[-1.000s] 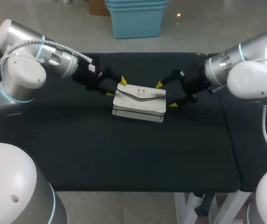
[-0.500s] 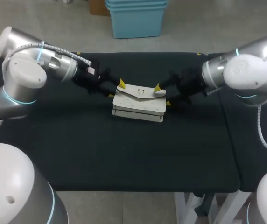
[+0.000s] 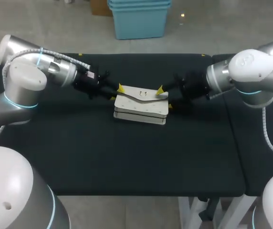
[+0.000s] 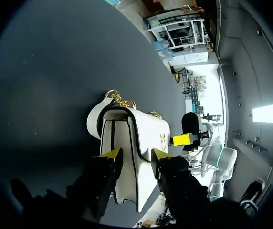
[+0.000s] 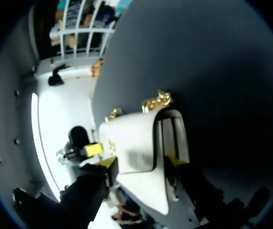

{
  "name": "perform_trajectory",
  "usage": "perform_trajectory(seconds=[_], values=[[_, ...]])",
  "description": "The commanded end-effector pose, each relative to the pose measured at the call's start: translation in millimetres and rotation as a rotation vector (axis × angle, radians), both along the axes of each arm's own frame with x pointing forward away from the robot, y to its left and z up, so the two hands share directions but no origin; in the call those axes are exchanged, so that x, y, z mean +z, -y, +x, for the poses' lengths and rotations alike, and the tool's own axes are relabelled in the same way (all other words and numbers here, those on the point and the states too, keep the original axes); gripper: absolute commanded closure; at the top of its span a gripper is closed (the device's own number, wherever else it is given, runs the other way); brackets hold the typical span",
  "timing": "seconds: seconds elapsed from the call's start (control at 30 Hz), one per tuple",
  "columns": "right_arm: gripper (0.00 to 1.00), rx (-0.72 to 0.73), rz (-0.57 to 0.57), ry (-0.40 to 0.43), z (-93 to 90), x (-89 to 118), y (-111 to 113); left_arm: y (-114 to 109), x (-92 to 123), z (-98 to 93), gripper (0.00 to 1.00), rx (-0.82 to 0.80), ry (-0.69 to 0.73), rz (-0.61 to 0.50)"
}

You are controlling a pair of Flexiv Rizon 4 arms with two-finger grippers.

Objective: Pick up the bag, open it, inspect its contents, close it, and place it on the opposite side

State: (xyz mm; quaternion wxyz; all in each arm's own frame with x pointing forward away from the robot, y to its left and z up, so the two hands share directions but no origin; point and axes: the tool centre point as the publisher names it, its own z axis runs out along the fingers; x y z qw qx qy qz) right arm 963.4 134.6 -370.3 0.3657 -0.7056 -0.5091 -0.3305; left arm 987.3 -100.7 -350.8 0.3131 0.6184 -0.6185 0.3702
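While left hand (image 4: 135,153) and right hand (image 5: 141,162) clasp it — white bag (image 3: 142,102) flat on black table (image 3: 127,152)

No legible text, label, number or sign anywhere on the white bag (image 3: 142,102) or black table (image 3: 127,152).

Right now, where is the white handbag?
In the head view, the white handbag lies flat near the middle of the black table, with the left tool at its left end and the right tool at its right end.
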Motion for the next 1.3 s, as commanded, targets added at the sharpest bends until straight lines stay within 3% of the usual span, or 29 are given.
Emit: perform_trajectory(seconds=[0.03,0.07,0.13,0.17,0.43,0.47,0.5,0.53,0.57,0.6,0.67,0.7,0.73,1.07,1.1,1.13,1.17,1.2,1.3], values=[[0.55,0.020,0.023,-0.015,4.9,-10,-2,1,-9,8.3,0.70,-0.012,-0.012,-0.015],[0.60,0.019,0.024,-0.016,4.8,-10,-2,1,-10,8.4,0.75,-0.011,-0.014,-0.015],[0.92,0.014,0.029,-0.019,4.5,-11,-2,0,-11,8.4,1.00,-0.011,-0.016,-0.017],[1.00,0.014,0.035,-0.019,4.2,-12,-2,0,-12,8.3,1.00,-0.011,-0.017,-0.017],[1.00,0.006,0.044,-0.013,1.6,-13,1,-1,-16,7.4,1.00,-0.013,-0.024,-0.018],[1.00,0.004,0.043,-0.013,1.3,-12,1,-1,-16,7.1,0.89,-0.014,-0.023,-0.016],[0.96,0.002,0.043,-0.012,1.1,-12,2,-2,-16,6.5,0.61,-0.015,-0.022,-0.016],[0.76,0.002,0.042,-0.010,1.1,-11,2,-2,-15,6.1,0.53,-0.016,-0.020,-0.015],[0.64,0.002,0.041,-0.009,1.1,-11,2,-2,-15,5.8,0.52,-0.016,-0.019,-0.014],[0.58,0.001,0.040,-0.008,1.1,-10,2,-2,-15,5.7,0.58,-0.016,-0.017,-0.015],[0.59,-0.001,0.040,-0.004,1.5,-10,2,-2,-15,5.6,1.00,-0.013,-0.017,-0.014],[0.72,-0.003,0.041,-0.003,1.7,-9,2,-2,-15,5.6,1.00,-0.012,-0.017,-0.014],[1.00,-0.008,0.041,-0.001,1.8,-9,2,-3,-15,5.6,1.00,-0.010,-0.017,-0.013],[1.00,0.001,0.040,0.003,1.0,-8,0,-5,-12,-1.5,1.00,-0.016,0.002,-0.002],[0.81,0.002,0.035,0.005,0.5,-7,1,-5,-10,-3.1,0.30,-0.015,0.008,0.001],[0.53,0.000,0.029,0.008,-0.4,-5,1,-6,-7,-5.0,0.11,-0.012,0.016,0.007],[0.07,0.002,0.027,0.011,-1.4,-4,2,-7,-4,-7.1,0.00,-0.011,0.025,0.011],[0.00,0.002,0.022,0.016,-2.0,-2,3,-8,0,-8.9,0.00,-0.008,0.033,0.016],[0.00,0.001,0.010,0.024,-5.2,1,7,-12,12,-14.9,0.00,-0.003,0.059,0.031]])
